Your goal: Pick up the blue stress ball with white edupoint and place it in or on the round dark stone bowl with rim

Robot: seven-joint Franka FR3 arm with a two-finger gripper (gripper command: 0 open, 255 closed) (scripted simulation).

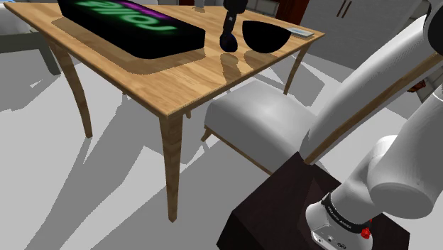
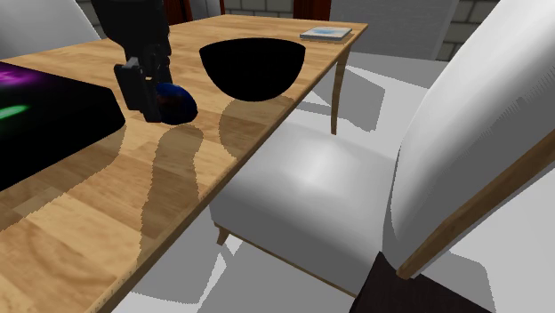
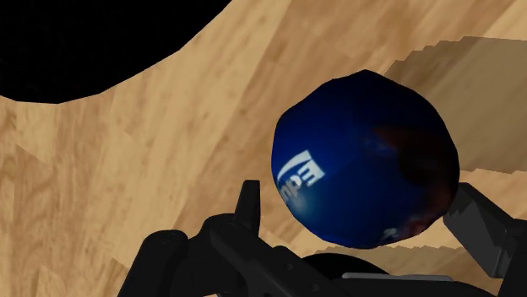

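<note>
Tool [image 3: 355,196] first: its two black fingers [image 3: 247,207] stand apart on either side of the blue ball [image 3: 367,160]. In the wrist view I can see a sliver of wood between one finger and the ball's skin. So I read the tool as open around the ball, straddling it rather than clamped on it.

The ball itself looks to be resting on the wooden table [image 1: 152,78], with its shadow tight underneath. It sits just beside the round dark bowl [image 2: 253,67] but apart from it, on the side toward the long black slab [image 1: 131,21].

As I judge progress, the approach is done and the tool is down at ball height, lined up for the grasp. Everything after that is left to do: closing on the ball, lifting it clear, carrying it the short way over the bowl's rim and letting go. The ball is plainly outside the bowl.

For writing, the ball carries a white printed mark facing the wrist camera. It is a few blocky letters curving away round the surface, one of them perhaps an "m", and I can't read a whole word. The slab shows glowing green lettering with a purple stroke, upside down from the shoulder view, and I can't make it out either. A thin book [image 2: 325,34] lies at the table's far corner beyond the bowl, with a bluish cover and no legible title.
</note>
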